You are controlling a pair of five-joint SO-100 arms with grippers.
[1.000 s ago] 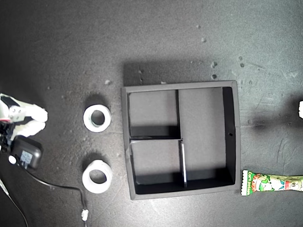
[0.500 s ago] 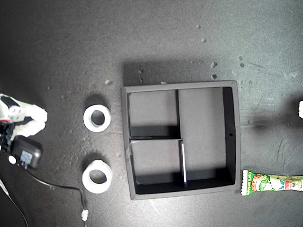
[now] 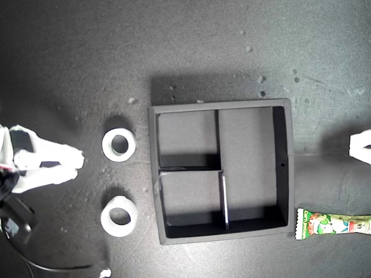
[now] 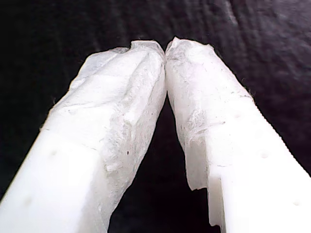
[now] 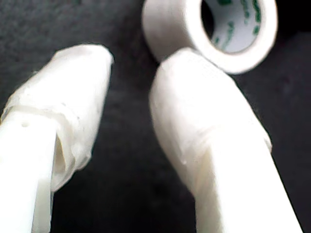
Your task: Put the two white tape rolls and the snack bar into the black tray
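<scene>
Two white tape rolls lie on the dark mat at the exterior view's left, one (image 3: 119, 145) farther back than the other (image 3: 119, 216). Beside them stands the black tray (image 3: 223, 105), all compartments empty. The snack bar (image 3: 333, 224) lies at the exterior view's right edge, next to the tray's near corner. My second gripper (image 3: 78, 164) is open, a short way left of the rolls in the exterior view. In the second wrist view one roll (image 5: 167, 24) sits just past its open gripper (image 5: 138, 63). My first gripper (image 3: 355, 146) pokes in at the exterior view's right edge, shut (image 4: 165, 47) on nothing.
A dark cable (image 3: 58, 268) with a small white end (image 3: 104, 271) runs along the exterior view's lower left, below the second arm. Pale specks (image 3: 249, 48) dot the mat behind the tray.
In the exterior view my second gripper has moved right toward the tape rolls. My first gripper has come further in from the right edge. Rolls, tray and snack bar have not moved.
</scene>
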